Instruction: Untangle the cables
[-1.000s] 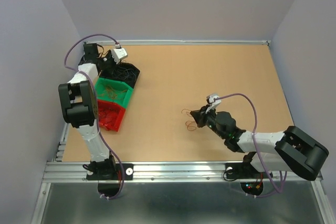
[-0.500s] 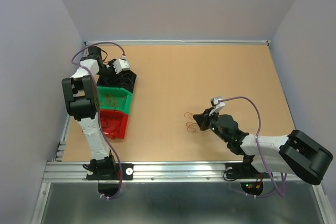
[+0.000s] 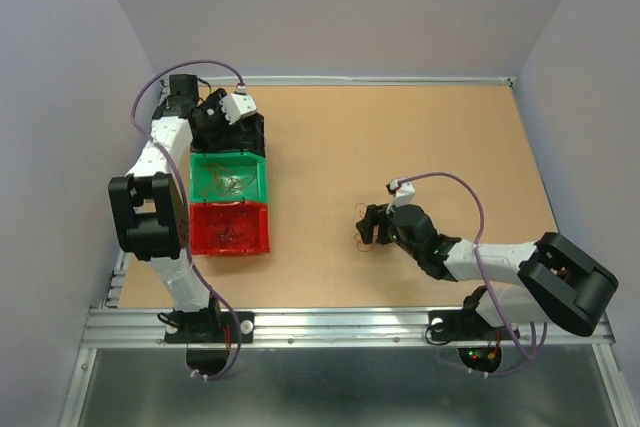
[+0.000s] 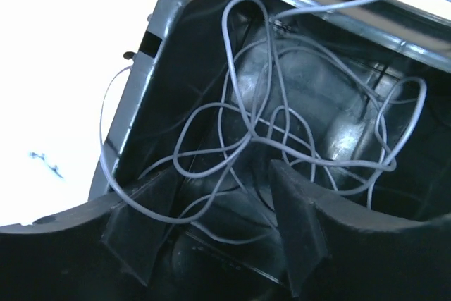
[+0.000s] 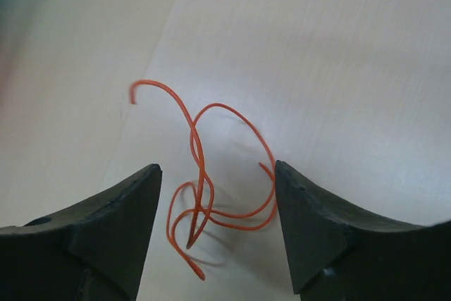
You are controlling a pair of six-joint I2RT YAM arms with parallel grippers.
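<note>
Right claw (image 5: pixel 216 168), released, straddles a loose orange cable (image 5: pixel 199 153), table (image 5: pixel 338 68) stretching beyond its tips. Left claw (image 4: pixel 225 174), released too, hangs above cables (image 4: pixel 232 114) walled inside a black bin (image 4: pixel 165 33).

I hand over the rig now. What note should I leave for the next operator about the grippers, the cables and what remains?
Left gripper: open, holds nothing, over the black bin.
Right gripper: open, one finger on each side of an orange wire lying on the table; no grip.
Cables: thin grey wires in the black bin; strands also in the green bin and red bin.
Done: those strands are binned.
Left: the orange strands on the table.
</note>
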